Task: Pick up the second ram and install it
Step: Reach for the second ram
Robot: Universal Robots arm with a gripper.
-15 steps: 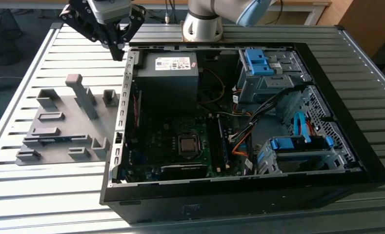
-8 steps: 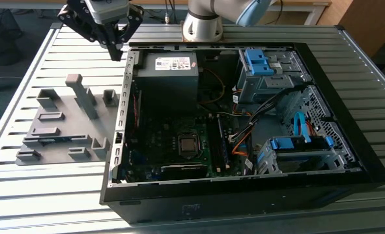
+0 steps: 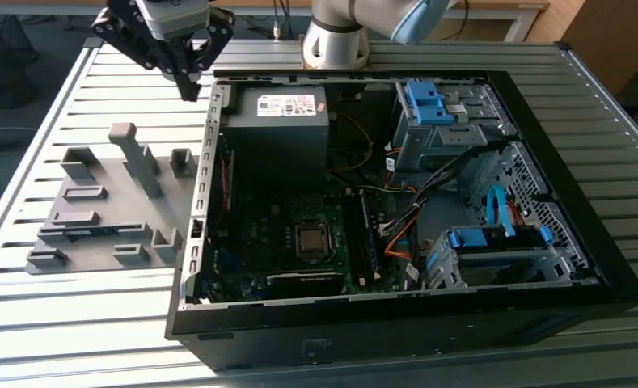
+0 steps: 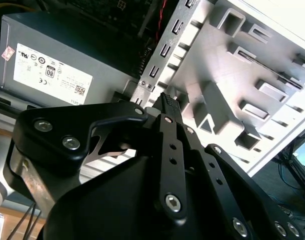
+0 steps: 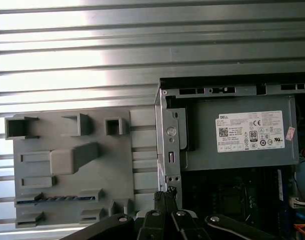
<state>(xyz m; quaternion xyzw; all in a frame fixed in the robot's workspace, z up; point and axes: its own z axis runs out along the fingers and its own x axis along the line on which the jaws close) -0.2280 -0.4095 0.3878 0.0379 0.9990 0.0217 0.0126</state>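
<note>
End effector (image 3: 190, 87), black, angular, tips together above ribbed metal table (image 3: 92, 97).

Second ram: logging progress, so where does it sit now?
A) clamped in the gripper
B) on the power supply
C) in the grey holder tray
C: the second ram lies in a slot of the grey holder tray, apart from the gripper, which hangs by the computer case.

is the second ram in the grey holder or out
In: the second ram sits in a slot of the grey holder, apart from the gripper.
</note>
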